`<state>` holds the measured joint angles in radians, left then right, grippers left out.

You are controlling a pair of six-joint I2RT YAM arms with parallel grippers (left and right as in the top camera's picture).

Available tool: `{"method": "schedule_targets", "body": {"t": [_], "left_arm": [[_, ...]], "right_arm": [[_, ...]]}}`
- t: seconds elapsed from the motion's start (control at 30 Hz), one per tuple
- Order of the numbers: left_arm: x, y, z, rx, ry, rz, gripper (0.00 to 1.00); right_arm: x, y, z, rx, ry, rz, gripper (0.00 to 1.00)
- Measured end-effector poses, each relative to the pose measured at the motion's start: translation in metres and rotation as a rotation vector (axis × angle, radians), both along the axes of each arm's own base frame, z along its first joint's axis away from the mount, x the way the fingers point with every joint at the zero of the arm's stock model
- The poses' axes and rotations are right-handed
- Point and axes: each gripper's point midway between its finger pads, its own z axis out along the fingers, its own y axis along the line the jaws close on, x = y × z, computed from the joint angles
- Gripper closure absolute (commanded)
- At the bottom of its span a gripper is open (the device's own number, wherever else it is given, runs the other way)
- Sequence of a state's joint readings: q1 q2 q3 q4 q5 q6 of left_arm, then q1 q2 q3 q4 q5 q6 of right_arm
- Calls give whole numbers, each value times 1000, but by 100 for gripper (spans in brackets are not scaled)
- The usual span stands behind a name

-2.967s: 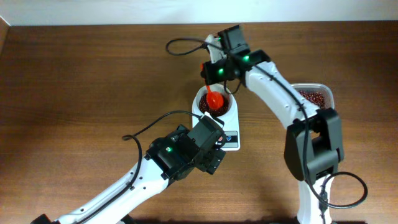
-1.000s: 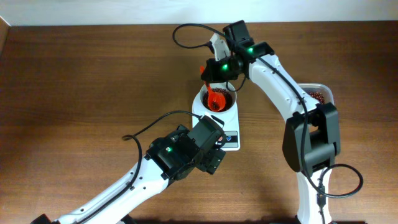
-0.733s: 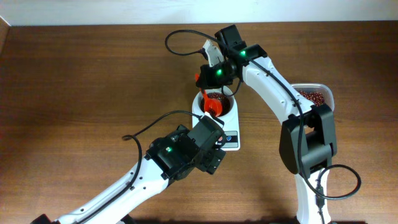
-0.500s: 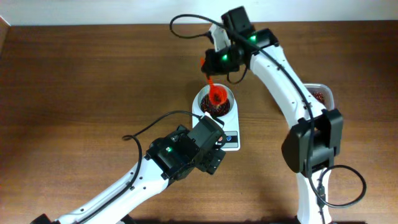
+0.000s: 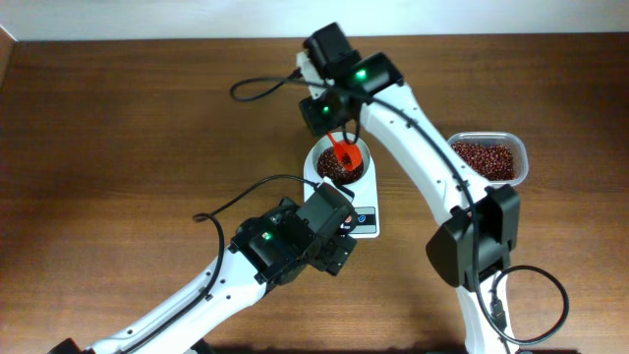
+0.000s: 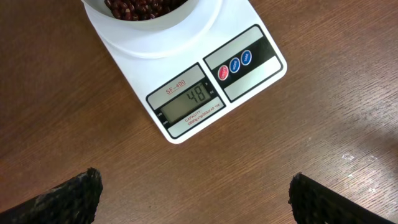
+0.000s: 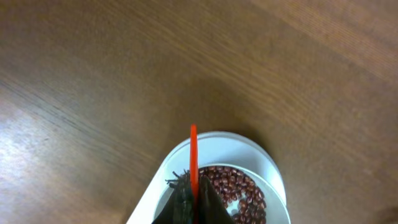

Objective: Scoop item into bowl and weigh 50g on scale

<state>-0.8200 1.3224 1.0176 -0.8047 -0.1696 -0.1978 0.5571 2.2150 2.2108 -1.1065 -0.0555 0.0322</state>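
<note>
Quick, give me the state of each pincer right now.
Left pincer: open, holding nothing.
Right pincer: closed on the red scoop.

- The brown wood-grain table (image 5: 118, 147) was noted, bearing everything in view.
- A clear rounded-rectangular plastic tub (image 5: 523, 162) stood upright near the table's right edge.
- A small red-orange scoop (image 5: 344, 155) was raised off the table at mid-table, and showed edge-on in the right wrist view.
- A pale wall strip (image 5: 147, 18) ran behind the table's far edge.
</note>
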Motion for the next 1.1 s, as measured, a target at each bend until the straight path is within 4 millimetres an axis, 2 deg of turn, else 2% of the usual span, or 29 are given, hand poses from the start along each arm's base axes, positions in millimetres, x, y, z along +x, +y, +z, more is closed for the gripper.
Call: {"method": "schedule_targets", "body": {"t": [0.17, 0.37, 0.83, 0.9, 1.1], "left_arm": [[0, 0, 0, 0, 0, 0, 1], [0, 0, 0, 0, 0, 0, 1], [0, 0, 0, 0, 0, 0, 1], [0, 0, 0, 0, 0, 0, 1], [0, 0, 0, 0, 0, 0, 1]], "right_arm": [[11, -10, 3, -89, -78, -34, 96], [11, -5, 4, -58, -74, 3, 96], [20, -12, 6, -52, -88, -52, 96], [18, -10, 6, -18, -66, -41, 96], [28, -30, 13, 232, 74, -52, 96]]}}
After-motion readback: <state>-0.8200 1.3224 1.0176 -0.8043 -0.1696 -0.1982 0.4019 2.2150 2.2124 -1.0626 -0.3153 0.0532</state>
